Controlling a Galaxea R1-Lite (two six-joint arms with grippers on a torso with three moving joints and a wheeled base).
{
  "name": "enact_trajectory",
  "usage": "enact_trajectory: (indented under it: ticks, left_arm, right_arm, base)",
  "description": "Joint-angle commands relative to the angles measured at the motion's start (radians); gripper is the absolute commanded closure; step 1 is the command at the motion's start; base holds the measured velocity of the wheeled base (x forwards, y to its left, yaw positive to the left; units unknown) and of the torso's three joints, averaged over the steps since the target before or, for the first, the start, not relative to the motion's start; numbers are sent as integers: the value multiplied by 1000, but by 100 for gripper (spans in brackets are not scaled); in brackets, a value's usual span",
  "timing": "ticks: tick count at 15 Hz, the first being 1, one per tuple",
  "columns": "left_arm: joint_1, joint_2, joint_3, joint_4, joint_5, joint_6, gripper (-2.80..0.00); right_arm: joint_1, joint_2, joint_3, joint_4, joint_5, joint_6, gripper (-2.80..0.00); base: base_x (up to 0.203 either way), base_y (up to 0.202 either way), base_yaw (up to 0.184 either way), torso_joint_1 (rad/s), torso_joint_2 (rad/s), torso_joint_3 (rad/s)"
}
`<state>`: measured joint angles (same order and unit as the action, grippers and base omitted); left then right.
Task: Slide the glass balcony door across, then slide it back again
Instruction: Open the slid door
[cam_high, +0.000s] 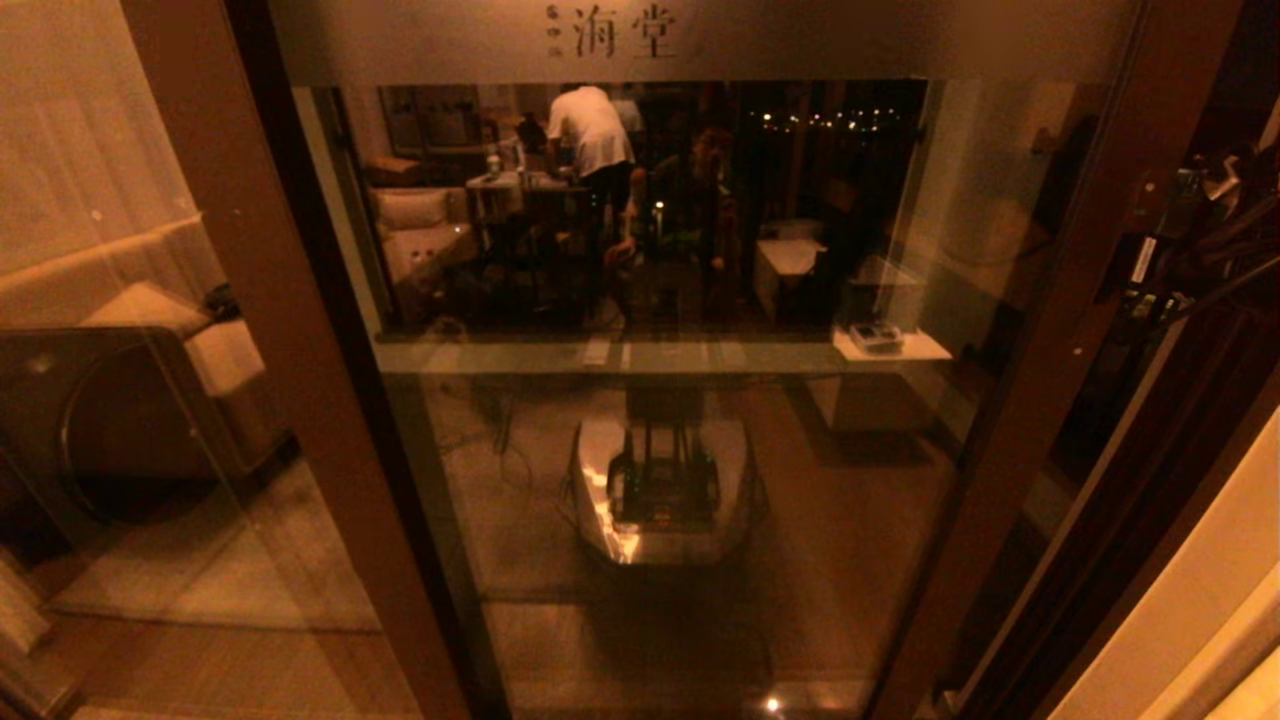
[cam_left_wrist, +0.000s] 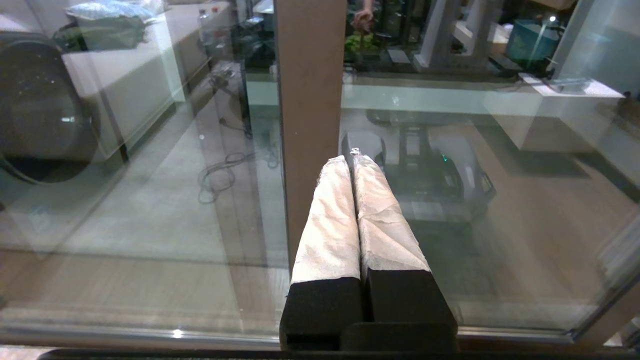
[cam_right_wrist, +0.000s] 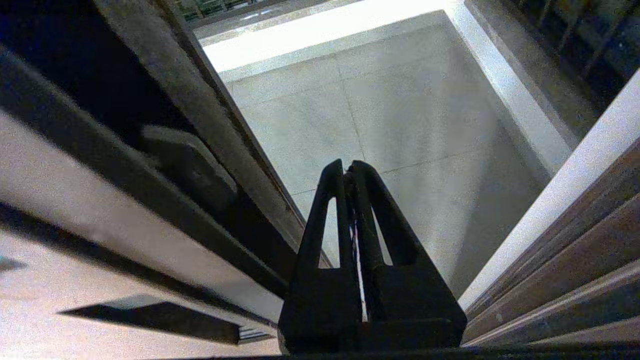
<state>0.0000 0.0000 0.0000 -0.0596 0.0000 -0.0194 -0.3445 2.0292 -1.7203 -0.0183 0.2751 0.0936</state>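
The right end effector (cam_right_wrist: 350, 167), fingers pressed together on nothing, sits in the gap at the door's open edge, the floor beyond it. The left end effector (cam_left_wrist: 352, 160), likewise closed and empty, faces a brown upright at its 12 o'clock. The glass balcony door (cam_high: 650, 300) fills the head view; its right upright runs toward 7 o'clock. With only a side push available, the fingers could skid off the frame or be pinched in the gap.

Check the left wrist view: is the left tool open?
No, the left tool is shut, its two cloth-wrapped fingers pressed together before a brown upright.
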Motion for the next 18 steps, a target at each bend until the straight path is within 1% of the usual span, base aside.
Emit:
enact_trajectory:
  ticks: [1,12,14,17,18]
  left_arm:
    - [0,0,21,0,0,-1,0]
    - [0,0,21,-2,0,-1,0]
    - [0,0,21,0,0,-1,0]
    - [0,0,21,0,0,-1,0]
    - [0,0,21,0,0,-1,0]
  right_arm:
    - [13,-19,17,0,6,4,0]
    - [53,-18,37,0,4,11,0]
    - [68,-24,48,0,3,40,0]
    - [56,-16,61,-32,0,121,0]
    - [55,-11,65,-58,0,124,0]
  base:
    - [0,0,0,0,0,0]
    - [0,0,0,0,0,0]
    - [0,0,0,0,0,0]
    - [0,0,0,0,0,0]
    - [0,0,0,0,0,0]
